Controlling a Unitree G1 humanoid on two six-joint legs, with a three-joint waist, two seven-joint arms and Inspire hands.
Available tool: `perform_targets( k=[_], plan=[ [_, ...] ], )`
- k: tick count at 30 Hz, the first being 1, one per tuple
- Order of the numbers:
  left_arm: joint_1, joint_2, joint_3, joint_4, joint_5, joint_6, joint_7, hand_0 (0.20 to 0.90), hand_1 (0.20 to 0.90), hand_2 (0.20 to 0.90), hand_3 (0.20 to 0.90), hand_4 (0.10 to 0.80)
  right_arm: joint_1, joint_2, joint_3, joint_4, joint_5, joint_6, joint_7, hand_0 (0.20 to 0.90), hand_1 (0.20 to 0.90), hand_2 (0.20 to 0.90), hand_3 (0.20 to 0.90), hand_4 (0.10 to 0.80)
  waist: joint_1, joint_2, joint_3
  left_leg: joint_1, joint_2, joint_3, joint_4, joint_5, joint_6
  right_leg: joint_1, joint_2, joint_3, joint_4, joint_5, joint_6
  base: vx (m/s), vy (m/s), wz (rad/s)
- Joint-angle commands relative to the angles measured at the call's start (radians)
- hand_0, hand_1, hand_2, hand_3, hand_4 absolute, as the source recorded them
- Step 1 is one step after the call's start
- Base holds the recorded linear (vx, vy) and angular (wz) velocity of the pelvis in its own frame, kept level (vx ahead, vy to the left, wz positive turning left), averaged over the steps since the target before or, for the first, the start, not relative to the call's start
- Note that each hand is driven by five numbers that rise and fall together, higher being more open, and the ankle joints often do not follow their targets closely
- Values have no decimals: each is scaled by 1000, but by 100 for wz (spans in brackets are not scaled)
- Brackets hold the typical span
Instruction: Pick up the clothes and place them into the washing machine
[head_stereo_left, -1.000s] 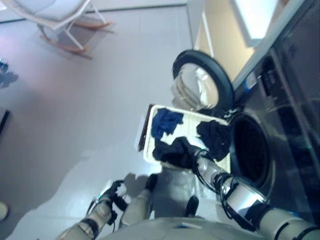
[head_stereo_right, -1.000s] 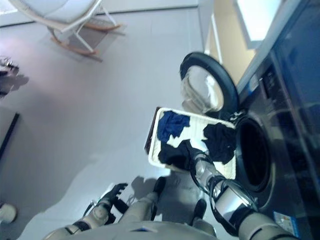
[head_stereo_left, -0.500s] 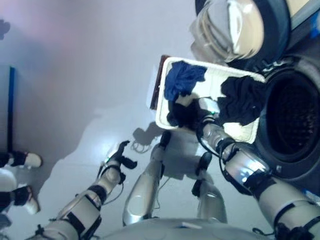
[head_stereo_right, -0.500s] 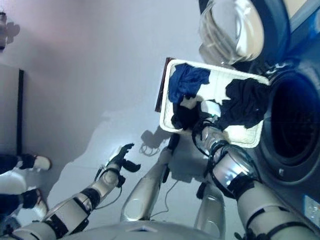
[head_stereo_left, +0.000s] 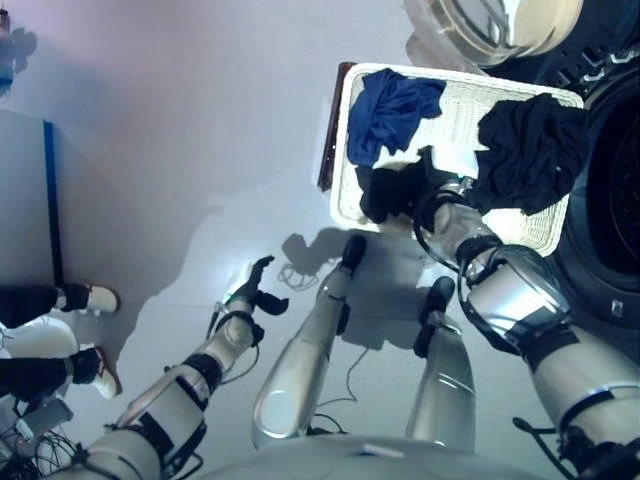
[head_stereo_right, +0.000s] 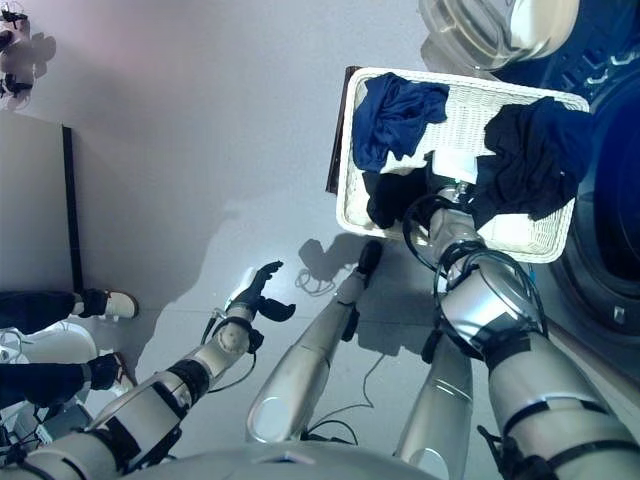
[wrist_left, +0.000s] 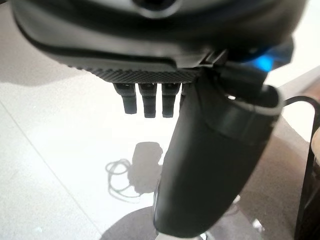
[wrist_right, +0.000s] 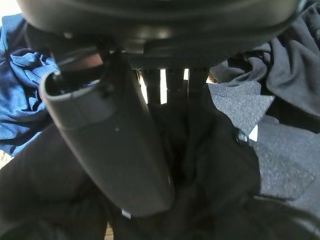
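A brown-edged stand is carrying the white basket (head_stereo_right: 520, 235), holding blue cloth (head_stereo_right: 395, 112) and black clothes (head_stereo_right: 535, 150); my right hand (wrist_right: 150, 165) is sinking into the black garment (head_stereo_right: 392, 198) at its near edge, grip hidden, left hand (head_stereo_right: 252, 298) hanging relaxed well apart.

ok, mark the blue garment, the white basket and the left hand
blue garment (head_stereo_left: 388, 112), left eye view, middle of the crumpled cloth
white basket (head_stereo_right: 545, 247), right eye view, bare woven rim
left hand (head_stereo_right: 256, 297), right eye view, palm

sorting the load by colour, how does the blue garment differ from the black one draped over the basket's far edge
The blue garment is bright blue; the black garment is black. The blue one lies crumpled in the basket corner away from the washing machine; the black one sits on the machine side, draping over the rim. Both are loose and crumpled, and neither hand holds them.
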Motion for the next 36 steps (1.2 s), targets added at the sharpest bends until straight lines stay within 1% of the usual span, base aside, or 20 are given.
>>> perform_targets(
  k=[1, 7, 15, 16, 17, 18, 20, 21, 22, 24, 25, 26, 27, 34, 36],
  plan=[
    [-15, 10, 18, 35, -25, 1, 45, 900, 900, 900, 900, 800, -42, -102, 19, 59, -12, 22, -5, 300, 300, 300, 300, 400, 7, 55, 42, -70, -40, 38, 44, -33, -30, 16, 26, 43, -19, 25, -55, -21, -43, -10],
    [-11, 9, 23, 56, -33, 9, 47, 900, 900, 900, 900, 800, -24, -92, 23, 55, -9, 27, -17, 300, 300, 300, 300, 400, -22, 32, 47, -49, -26, 39, 42, -40, -28, 35, 44, 54, -27, 18, -60, 2, -42, -3],
    [22, 0, 22, 97, -28, 13, 43, 900, 900, 900, 900, 800, -1, -72, 10, 43, -5, 29, -21, 300, 300, 300, 300, 400, -46, 14, 31, 63, -14, 54, -24, -36, -15, 141, 54, 64, -112, 34, -49, 38, 4, -11],
    [35, 2, 25, 110, -33, 10, 46, 900, 900, 900, 900, 800, -3, -69, -20, 16, 47, 11, -30, 300, 300, 300, 300, 400, -54, 10, 23, 88, -13, 58, -35, -36, -10, 164, 56, 68, -126, 39, -46, 29, 10, -21],
    [35, 2, 25, 110, -33, 10, 46, 900, 900, 900, 900, 800, -2, -69, -20, 16, 47, 11, -30, 300, 300, 300, 300, 400, -54, 11, 23, 88, -13, 58, -35, -36, -10, 164, 56, 68, -126, 39, -46, 78, 36, -18],
    [51, 6, 36, 120, -51, 5, 47, 900, 900, 900, 900, 800, 6, -67, -112, -29, 213, -30, -28, 300, 300, 300, 300, 400, -65, 7, 11, 117, -10, 66, -50, -36, -4, 191, 57, 77, -148, 47, -42, 67, 33, -15],
    [66, 9, 46, 129, -66, 1, 46, 900, 900, 900, 900, 800, 26, -56, -219, -71, 420, -82, -33, 300, 300, 300, 300, 400, -73, 5, 1, 144, -8, 72, -65, -37, 0, 212, 57, 83, -164, 52, -38, 65, 29, -19],
    [66, 9, 46, 129, -66, 1, 46, 900, 900, 900, 900, 800, 26, -56, -219, -71, 420, -82, -33, 300, 300, 300, 300, 400, -73, 5, 1, 144, -8, 72, -65, -37, 0, 212, 57, 83, -164, 52, -38, 75, 35, -21],
    [77, 9, 47, 129, -71, -4, 42, 900, 900, 900, 900, 800, 53, -44, -344, -99, 654, -149, -33, 300, 300, 300, 300, 400, -77, 7, -10, 173, -5, 83, -84, -39, 5, 239, 57, 87, -188, 58, -33, 80, 35, -18],
    [91, 15, 55, 128, -72, -8, 39, 900, 900, 900, 900, 800, 105, -17, -454, -172, 899, -217, 0, 300, 300, 300, 300, 400, -85, 2, -22, 201, 0, 95, -98, -43, 10, 264, 55, 91, -215, 66, -27, 107, 25, -19],
    [100, 18, 58, 128, -72, -9, 33, 900, 900, 900, 900, 800, 119, -12, -476, -188, 947, -233, 0, 300, 300, 300, 300, 400, -88, -2, -28, 216, 3, 98, -108, -45, 11, 279, 55, 95, -229, 68, -24, 104, 0, -26],
    [108, 19, 56, 128, -68, -10, 21, 900, 900, 900, 900, 800, 147, 3, -511, -201, 1032, -255, 39, 300, 300, 300, 300, 400, -91, -1, -38, 228, 7, 102, -126, -39, 11, 293, 54, 93, -251, 75, -22, 105, -17, -29],
    [117, 22, 54, 127, -68, -11, 14, 900, 900, 900, 900, 800, 165, 15, -533, -218, 1102, -278, 50, 300, 300, 300, 300, 400, -92, -1, -47, 243, 7, 100, -136, -37, 11, 310, 51, 88, -263, 78, -20, 111, -19, -29],
    [182, -7, 69, 135, -70, -5, -55, 900, 900, 900, 900, 800, 292, 116, -728, -338, 1536, -369, 210, 300, 300, 300, 300, 400, -104, 9, -103, 338, 14, 107, -209, -33, 16, 385, 40, 82, -302, 71, -6, 119, 9, -6],
    [191, -7, 74, 135, -72, -6, -64, 900, 900, 900, 900, 800, 314, 129, -741, -359, 1565, -377, 226, 300, 300, 300, 300, 400, -104, 10, -109, 347, 15, 108, -214, -32, 17, 390, 40, 81, -304, 72, -6, 76, 1, -5]
  ],
)
